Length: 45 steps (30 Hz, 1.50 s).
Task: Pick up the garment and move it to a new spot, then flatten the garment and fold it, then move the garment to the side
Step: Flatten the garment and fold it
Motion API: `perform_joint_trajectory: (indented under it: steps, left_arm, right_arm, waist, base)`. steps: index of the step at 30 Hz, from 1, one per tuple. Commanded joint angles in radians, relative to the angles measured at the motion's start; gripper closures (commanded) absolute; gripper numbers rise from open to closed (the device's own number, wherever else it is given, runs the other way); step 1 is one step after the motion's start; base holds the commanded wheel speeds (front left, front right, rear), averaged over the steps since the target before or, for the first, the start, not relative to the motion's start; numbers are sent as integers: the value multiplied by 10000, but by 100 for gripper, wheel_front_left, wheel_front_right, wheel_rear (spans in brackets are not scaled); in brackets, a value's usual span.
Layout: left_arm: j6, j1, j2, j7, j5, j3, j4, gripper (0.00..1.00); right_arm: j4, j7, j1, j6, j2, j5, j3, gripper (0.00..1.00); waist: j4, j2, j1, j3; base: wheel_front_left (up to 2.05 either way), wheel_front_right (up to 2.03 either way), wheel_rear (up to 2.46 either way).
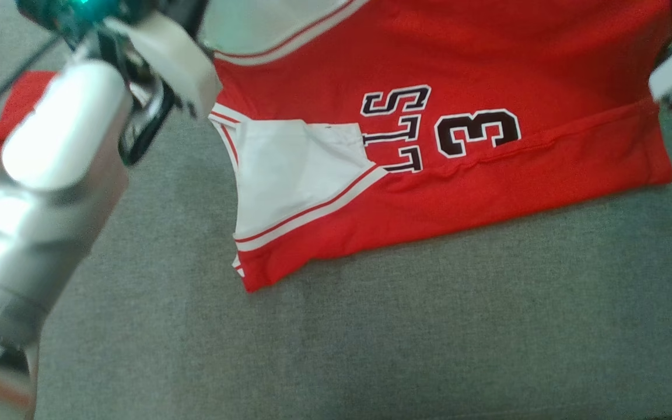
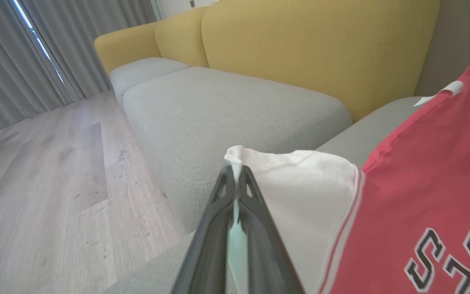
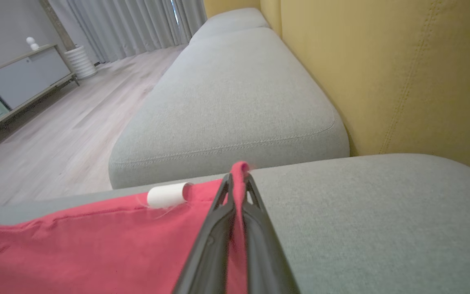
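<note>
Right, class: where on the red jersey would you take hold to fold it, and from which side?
Only the near part of the red jersey lies spread on the grey cushion, so only thin edges can be pinched. Take an end corner from each side, as here: the left gripper is shut on the white corner, the right gripper on the red hem corner.

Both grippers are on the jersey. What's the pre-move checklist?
1. Left gripper shut on the white edge of the jersey: ok.
2. Right gripper shut on its red edge: ok.
3. Fabric smooth: not ok, a ridge runs beside the number.
4. Bare cushion in front to lay it on: ok.
5. Clear of the other red cloth at left: cannot tell, the forearm hides the gap.
</note>
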Motion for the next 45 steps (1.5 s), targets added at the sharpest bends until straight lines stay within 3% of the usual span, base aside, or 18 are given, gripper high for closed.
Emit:
perform_joint_trajectory:
  steps: [1, 11, 19, 27, 34, 45]
  left_arm:
    - [-27, -201, 455, 70, -92, 276, -320, 100]
    - [-158, 1572, 1489, 1714, -1211, -41, -2482, 100]
    - [-215, 3104, 2739, 3820, -2807, -385, -4933, 100]
    - [-286, 3665, 3613, 5288, -4020, -666, -6415, 100]
    - [-304, 3777, 3911, 5797, -4303, -846, -6973, 100]
    - [-326, 3868, 4011, 6086, -3821, -1392, -7024, 100]
  right_arm:
    - [-375, 66, 220, 67, -277, 179, 140, 100]
    - [-1041, 1550, 1756, 67, -1522, 1517, 1014, 100]
    - [-1143, 2662, 2621, 67, -2585, 1656, 1482, 100]
    - [-1368, 3463, 2959, 67, -3006, 1695, 1849, 100]
    - [-1625, 4119, 3160, 67, -3222, 1756, 2100, 100]
    - [-1891, 4731, 3370, 67, -3235, 1854, 2182, 100]
  waist:
    - [66, 0, 0, -156]
    - [292, 0, 0, -999]
    - [394, 0, 0, -1436]
    - [376, 0, 0, -1524]
    - [291, 0, 0, -1562]
    - [139, 0, 0, -1454]
  base:
    - [0, 0, 0]
    - [0, 0, 0]
    - [0, 0, 0]
    - [0, 0, 0]
    - [0, 0, 0]
    - [0, 0, 0]
